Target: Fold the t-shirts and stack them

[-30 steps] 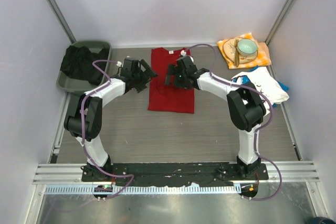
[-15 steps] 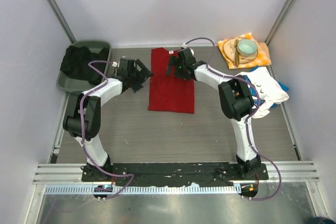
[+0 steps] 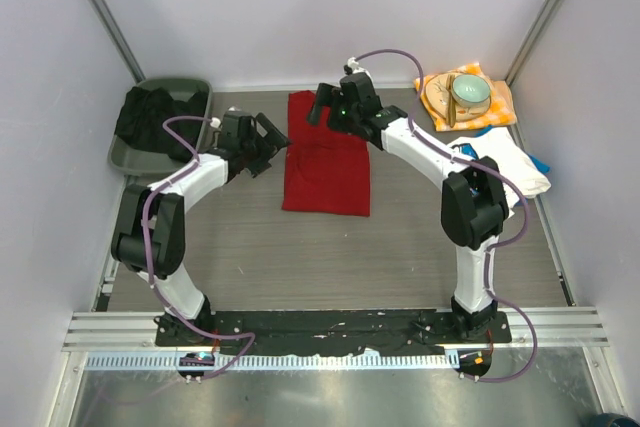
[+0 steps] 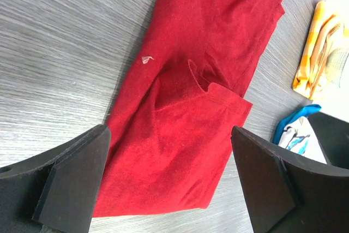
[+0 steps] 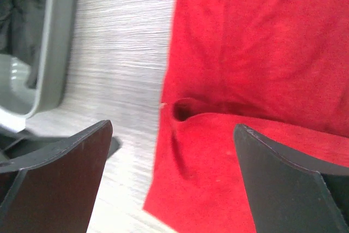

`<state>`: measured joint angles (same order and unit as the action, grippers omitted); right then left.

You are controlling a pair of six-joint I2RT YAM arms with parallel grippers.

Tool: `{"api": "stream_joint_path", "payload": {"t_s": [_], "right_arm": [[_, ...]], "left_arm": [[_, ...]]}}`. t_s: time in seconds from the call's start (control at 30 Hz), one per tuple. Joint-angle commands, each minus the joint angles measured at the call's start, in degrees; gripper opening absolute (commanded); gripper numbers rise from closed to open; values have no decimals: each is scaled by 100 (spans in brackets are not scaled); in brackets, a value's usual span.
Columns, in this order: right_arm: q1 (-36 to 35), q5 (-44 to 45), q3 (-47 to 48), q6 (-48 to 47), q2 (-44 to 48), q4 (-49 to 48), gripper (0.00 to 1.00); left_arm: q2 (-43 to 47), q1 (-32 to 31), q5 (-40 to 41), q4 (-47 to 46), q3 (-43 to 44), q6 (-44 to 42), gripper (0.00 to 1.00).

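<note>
Both arms have shifted: the left arm (image 3: 195, 177) edged leftward, jaws open beside the plain red cloth t-shirt (image 3: 325, 162), while the right arm (image 3: 420, 147) went from mid-shirt to its far end, jaws wide open. That shirt lies folded on the grey wood-grain bench (image 3: 250, 247); the white printed t-shirt (image 3: 520, 172) sits crumpled near the right edge.

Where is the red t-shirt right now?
In the top view, the red t-shirt lies mid-table, toward the far edge, between the green bin on the left and the white printed t-shirt on the right.

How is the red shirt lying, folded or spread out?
Folded: the red t-shirt lies as a narrow rectangle, one layer's edge overlapping another.
</note>
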<state>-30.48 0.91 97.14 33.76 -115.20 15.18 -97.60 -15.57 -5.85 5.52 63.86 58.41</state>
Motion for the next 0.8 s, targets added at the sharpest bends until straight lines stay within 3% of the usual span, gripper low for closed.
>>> {"api": "stream_joint_path", "payload": {"t_s": [0.0, 0.33, 0.57, 0.77], "right_arm": [[-353, -406, 182, 131, 165, -15, 99], [-687, -197, 1490, 8, -1013, 854, 91], [-696, -108, 1914, -80, -1532, 1092, 85], [-705, -108, 2054, -54, -1787, 1119, 79]], "left_arm": [[355, 46, 267, -42, -22, 30, 97], [768, 414, 233, -6, -628, 144, 98], [1050, 792, 251, -297, -1243, 250, 98], [831, 889, 40, -306, -1156, 179, 98]]}}
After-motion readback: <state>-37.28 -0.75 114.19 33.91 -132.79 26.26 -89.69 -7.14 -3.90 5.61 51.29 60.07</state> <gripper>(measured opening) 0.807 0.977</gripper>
